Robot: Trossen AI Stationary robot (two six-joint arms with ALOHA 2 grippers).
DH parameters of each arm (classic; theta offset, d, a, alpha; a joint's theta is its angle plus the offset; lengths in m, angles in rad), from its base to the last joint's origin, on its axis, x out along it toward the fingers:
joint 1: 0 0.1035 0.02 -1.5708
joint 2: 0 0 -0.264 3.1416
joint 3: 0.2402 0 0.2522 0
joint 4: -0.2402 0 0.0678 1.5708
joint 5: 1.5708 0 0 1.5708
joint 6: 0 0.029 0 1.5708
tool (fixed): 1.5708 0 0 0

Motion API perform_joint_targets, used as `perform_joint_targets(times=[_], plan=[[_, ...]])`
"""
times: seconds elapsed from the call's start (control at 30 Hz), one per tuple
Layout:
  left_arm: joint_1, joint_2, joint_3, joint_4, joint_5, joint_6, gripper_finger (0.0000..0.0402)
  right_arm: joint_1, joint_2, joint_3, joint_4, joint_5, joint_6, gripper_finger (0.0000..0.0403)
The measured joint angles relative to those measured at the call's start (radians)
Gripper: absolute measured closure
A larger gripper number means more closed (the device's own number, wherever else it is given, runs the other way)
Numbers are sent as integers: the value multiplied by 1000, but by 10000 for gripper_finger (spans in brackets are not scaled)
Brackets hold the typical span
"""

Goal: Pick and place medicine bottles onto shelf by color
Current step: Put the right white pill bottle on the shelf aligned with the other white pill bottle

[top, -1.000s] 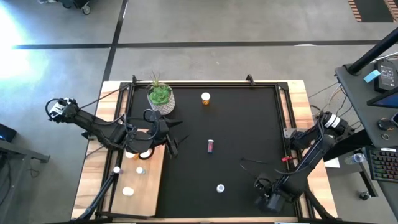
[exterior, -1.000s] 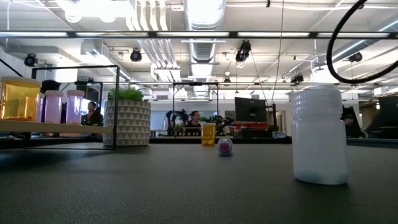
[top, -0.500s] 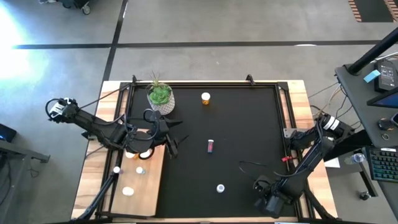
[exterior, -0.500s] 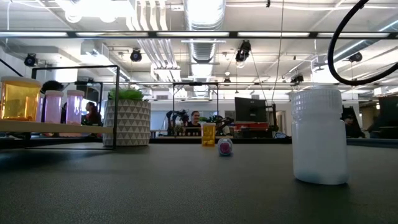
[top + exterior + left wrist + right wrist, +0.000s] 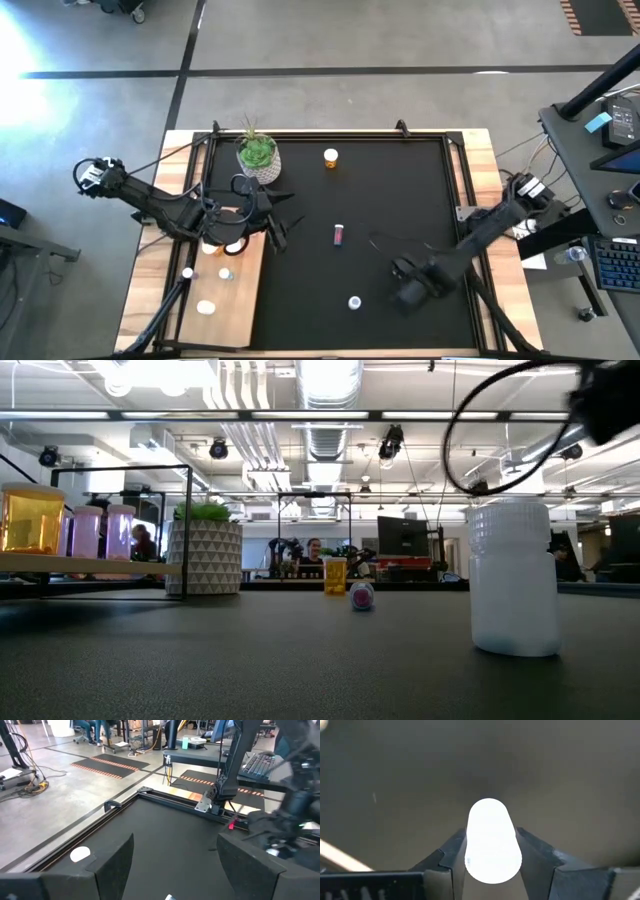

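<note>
Right hand (image 5: 491, 851) clamps one white bottle (image 5: 491, 840), lower right of mat; left hand (image 5: 175, 865) wide open, empty, over shelf (image 5: 228, 296) at left; three bottles on mat: orange (image 5: 330, 157), maroon (image 5: 339, 234), white (image 5: 354, 302)

The shelf (image 5: 238, 300), a pale wood board with rounded corners, lies flat at the mat's 8 o'clock edge. On it stand an orange shelf bottle (image 5: 25, 520) and two pink shelf bottles (image 5: 85, 532), all upright. On the mat, an orange bottle (image 5: 330, 157) stands upright at 12 o'clock. A pink bottle (image 5: 339, 235) lies on its side near the centre, and a white bottle (image 5: 354, 302) stands at 6 o'clock. Another white one, the gripped bottle (image 5: 491, 840), sits clamped between the fingers of the right gripper (image 5: 403, 293).
</note>
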Motion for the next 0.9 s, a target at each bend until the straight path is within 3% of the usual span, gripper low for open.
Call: perform_joint_targets(times=[0.27,0.5,0.9], plan=[[2,0,0,0,20,-5,132,-263,5,42,12,11,-247,269],[3,0,0,1,24,-5,132,-422,78,123,6,8,-442,269],[16,0,0,1,93,-6,132,-531,195,206,4,-2,-551,268]])
